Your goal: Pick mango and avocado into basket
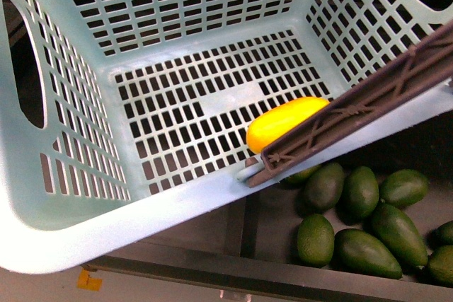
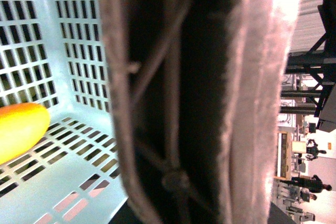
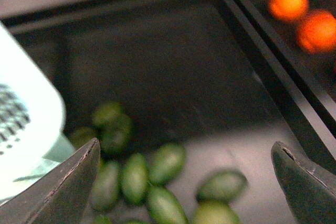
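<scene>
Since mango lies in basket, right fingers hang spread over avocados beside it, likely for pickup; left fingers unseen.

1. Pale turquoise basket fills the frame.
2. Yellow mango lies on its slotted floor, toward 3 o'clock.
3. Brown handle crosses the mango's near edge.
4. Dark green avocados heaped outside, at 5 o'clock.
</scene>
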Motion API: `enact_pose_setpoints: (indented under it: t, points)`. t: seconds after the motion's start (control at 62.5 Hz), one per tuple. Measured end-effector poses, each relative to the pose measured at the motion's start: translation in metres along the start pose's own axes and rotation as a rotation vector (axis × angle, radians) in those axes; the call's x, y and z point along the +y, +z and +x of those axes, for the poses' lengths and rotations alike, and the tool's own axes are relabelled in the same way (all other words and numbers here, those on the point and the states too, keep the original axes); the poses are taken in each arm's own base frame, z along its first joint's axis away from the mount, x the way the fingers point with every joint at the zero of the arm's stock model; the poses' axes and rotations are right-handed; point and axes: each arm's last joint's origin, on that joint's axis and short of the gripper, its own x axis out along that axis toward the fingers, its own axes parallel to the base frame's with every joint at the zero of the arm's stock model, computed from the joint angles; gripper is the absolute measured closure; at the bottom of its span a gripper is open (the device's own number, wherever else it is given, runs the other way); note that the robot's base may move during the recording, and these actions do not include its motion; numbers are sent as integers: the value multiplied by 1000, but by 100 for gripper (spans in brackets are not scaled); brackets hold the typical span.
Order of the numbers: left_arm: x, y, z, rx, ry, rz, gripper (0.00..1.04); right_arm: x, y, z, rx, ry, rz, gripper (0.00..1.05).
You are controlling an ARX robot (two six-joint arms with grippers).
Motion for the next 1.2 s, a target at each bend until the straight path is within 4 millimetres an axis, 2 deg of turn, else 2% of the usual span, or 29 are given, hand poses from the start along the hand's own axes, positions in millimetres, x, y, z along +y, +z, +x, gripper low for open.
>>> enact_pose_setpoints:
  t: [0.08, 0.272, 0.4, 0.608, 0.8, 0.944, 1.2]
  points:
    - [0, 0, 0, 4, -2, 0, 91, -10, -2, 6, 118, -55, 103, 9]
    - [0, 0, 0, -7, 5, -1, 91, -31, 20, 29, 150, -125, 299, 9]
    - [1, 1, 0, -13, 8, -2, 91, -35, 22, 47, 205, -149, 370, 9]
    - [1, 1, 0, -5, 3, -2, 91, -21, 2, 92, 324, -140, 400, 9]
    - [1, 1, 0, -6, 4, -2, 91, -5, -11, 136, 331, -114, 374, 9]
    - [1, 1, 0, -11, 7, -1, 91, 3, -30, 171, 376, -139, 352, 9]
    - [1, 1, 0, -8, 5, -2, 91, 11, -52, 210, 460, -171, 451, 9]
